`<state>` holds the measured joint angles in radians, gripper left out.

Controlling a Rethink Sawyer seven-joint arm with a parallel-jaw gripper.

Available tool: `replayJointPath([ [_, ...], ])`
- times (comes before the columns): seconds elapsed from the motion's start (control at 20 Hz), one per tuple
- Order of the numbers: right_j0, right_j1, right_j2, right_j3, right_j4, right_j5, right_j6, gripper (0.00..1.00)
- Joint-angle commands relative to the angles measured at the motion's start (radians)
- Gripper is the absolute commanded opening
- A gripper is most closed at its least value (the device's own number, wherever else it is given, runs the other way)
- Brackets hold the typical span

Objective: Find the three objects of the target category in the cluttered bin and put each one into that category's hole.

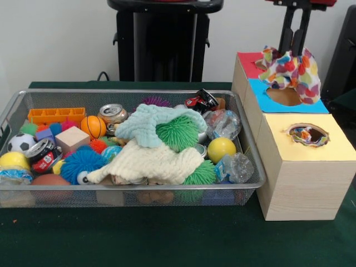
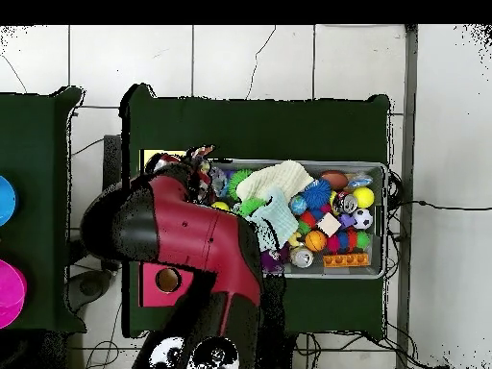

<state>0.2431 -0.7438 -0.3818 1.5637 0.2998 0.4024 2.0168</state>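
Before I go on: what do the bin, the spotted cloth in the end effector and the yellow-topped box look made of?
Bin: silver wire mesh, see-through, likely metal.
Spotted cloth: soft fabric, draping in folds.
Yellow-topped box: pale wood-grain sides; matte yellow top, possibly foam or card, rough-cut hole.

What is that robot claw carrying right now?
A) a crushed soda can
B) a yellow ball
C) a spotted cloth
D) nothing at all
C: in the front view the gripper has a white spotted cloth bunched at its tips, hanging above the blue-topped box, beside the yellow-topped box's hole.
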Motion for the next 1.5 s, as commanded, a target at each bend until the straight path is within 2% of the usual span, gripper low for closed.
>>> replayJointPath([
  [0.05, 0.031, 0.104, 0.037, 0.024, 0.077, -0.07, 0.315, 0.0],
  [0.2, 0.055, 0.12, 0.013, 0.014, 0.096, -0.078, 0.318, 0.0],
  [0.55, 0.058, 0.156, -0.006, 0.007, 0.13, -0.118, 0.289, 0.0],
  [0.9, 0.035, 0.173, 0.01, 0.02, 0.14, -0.179, 0.253, 0.0],
  [1.2, 0.048, 0.207, 0.003, 0.037, 0.164, -0.204, 0.268, 0.0],
  [1.5, 0.057, 0.23, 0.041, 0.061, 0.204, -0.222, 0.282, 0.0],
])
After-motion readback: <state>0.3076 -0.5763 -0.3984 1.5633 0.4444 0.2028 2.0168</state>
